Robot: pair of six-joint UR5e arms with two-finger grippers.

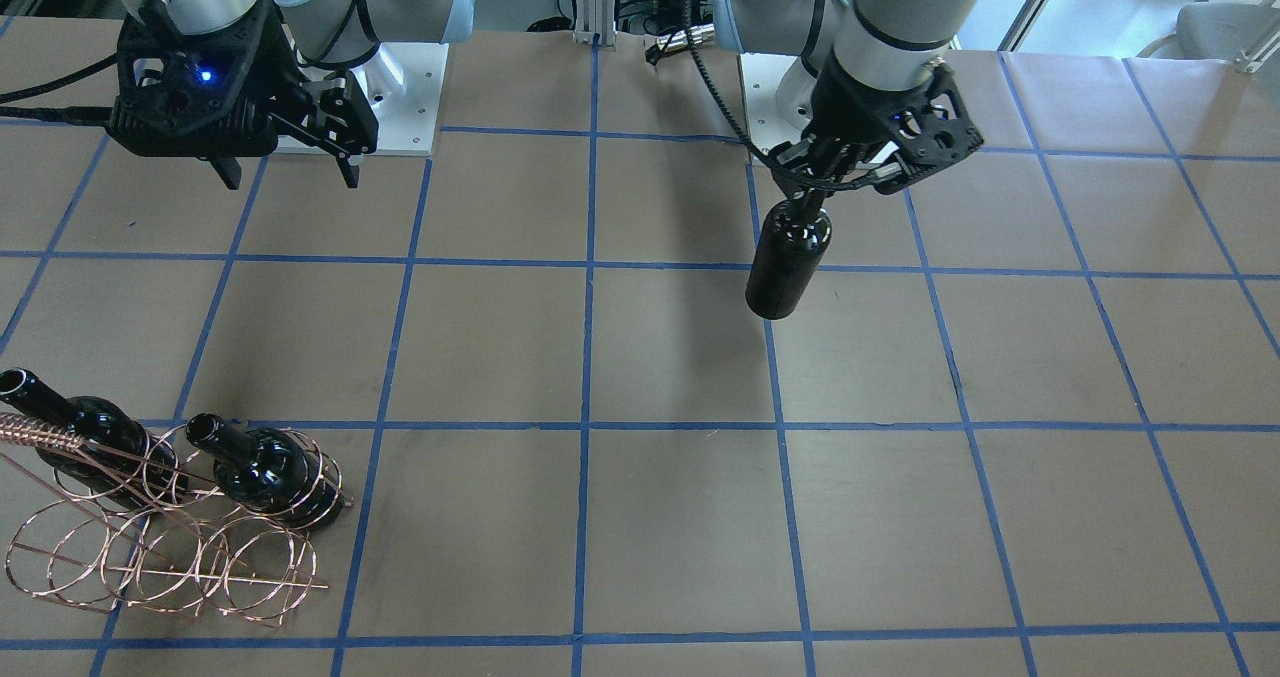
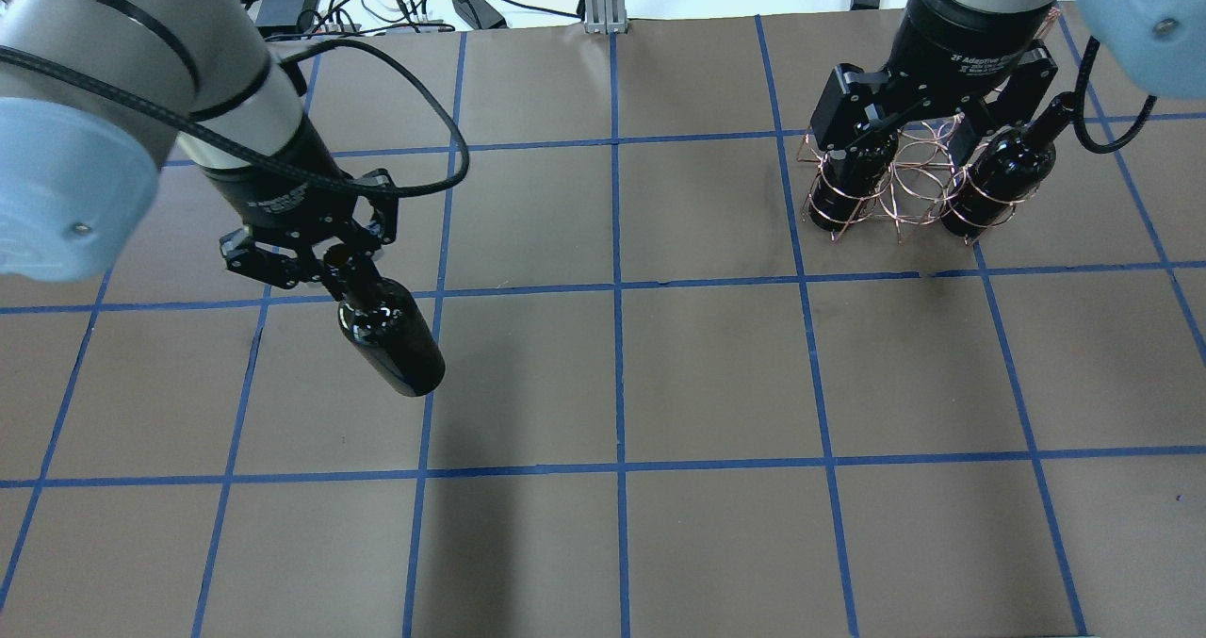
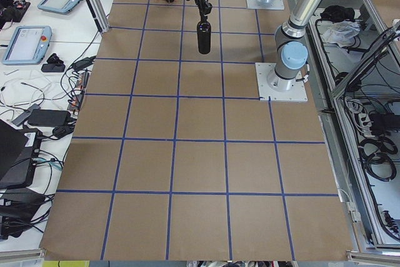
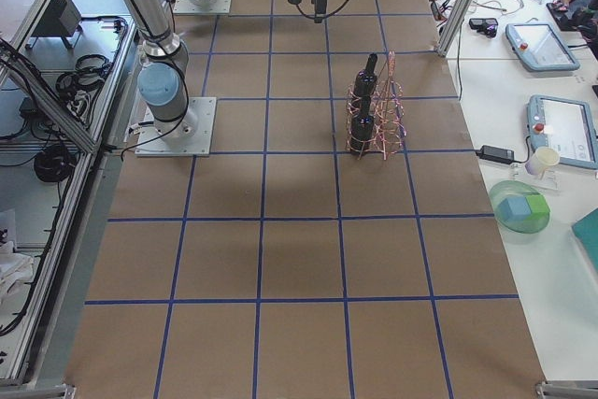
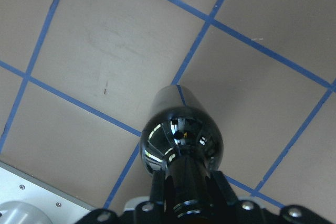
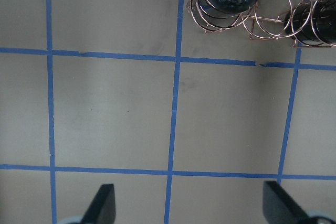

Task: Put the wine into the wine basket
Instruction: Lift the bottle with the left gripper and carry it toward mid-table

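Observation:
My left gripper (image 2: 337, 272) is shut on the neck of a glossy black wine bottle (image 2: 394, 341) and holds it hanging above the table, also in the front view (image 1: 788, 262) and the left wrist view (image 5: 181, 140). The copper wire wine basket (image 2: 912, 186) stands at the far right, at the lower left in the front view (image 1: 170, 557). Two alike bottles (image 1: 95, 437) (image 1: 262, 469) rest in its hoops. My right gripper (image 2: 916, 148) is open and empty, high above the table on the robot's side of the basket; the basket's corner shows at the top of its wrist view (image 6: 273, 9).
Brown paper with a blue tape grid covers the table (image 2: 612, 384). The arms' white base plates (image 1: 400, 97) sit at the robot's edge. Side benches hold teach pendants (image 3: 25, 42) and a green bowl (image 4: 523, 212).

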